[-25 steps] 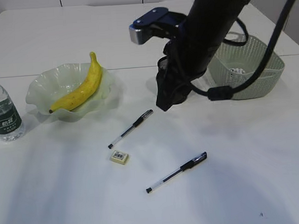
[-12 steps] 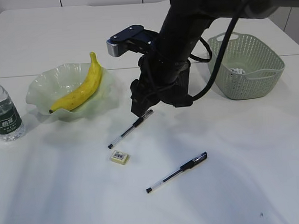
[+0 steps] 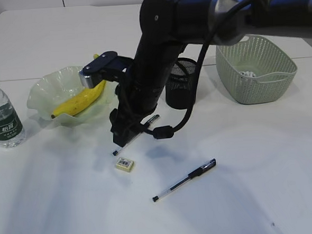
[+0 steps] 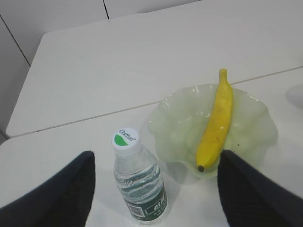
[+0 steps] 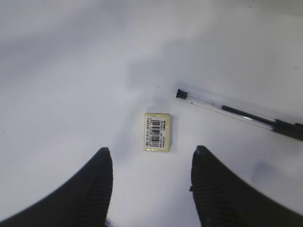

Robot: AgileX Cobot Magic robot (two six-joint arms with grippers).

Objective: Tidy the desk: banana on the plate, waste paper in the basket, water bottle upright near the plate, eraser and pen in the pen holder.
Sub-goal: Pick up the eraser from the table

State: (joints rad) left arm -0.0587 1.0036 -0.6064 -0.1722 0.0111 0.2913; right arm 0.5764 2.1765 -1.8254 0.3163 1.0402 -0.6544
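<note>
The banana (image 3: 83, 96) lies in the pale green plate (image 3: 43, 89), and the water bottle (image 3: 2, 118) stands upright left of it. My right gripper (image 3: 123, 137) hangs open low over the table, just above the eraser (image 3: 125, 164) and over one pen (image 3: 152, 119). In the right wrist view the eraser (image 5: 157, 132) lies just ahead of the open right gripper (image 5: 152, 149), with that pen (image 5: 236, 113) to its right. A second pen (image 3: 185, 180) lies nearer the front. My left gripper (image 4: 156, 153) is open, the bottle (image 4: 139, 184) standing apart between its fingers in view.
A black mesh pen holder (image 3: 181, 83) stands behind my right arm. The green basket (image 3: 256, 68) at the right holds crumpled waste paper (image 3: 247, 73). A table seam runs behind the plate.
My right arm has swung left and down from beside the basket to just above the upper pen and eraser, uncovering the pen holder. Nothing on the table moved.
</note>
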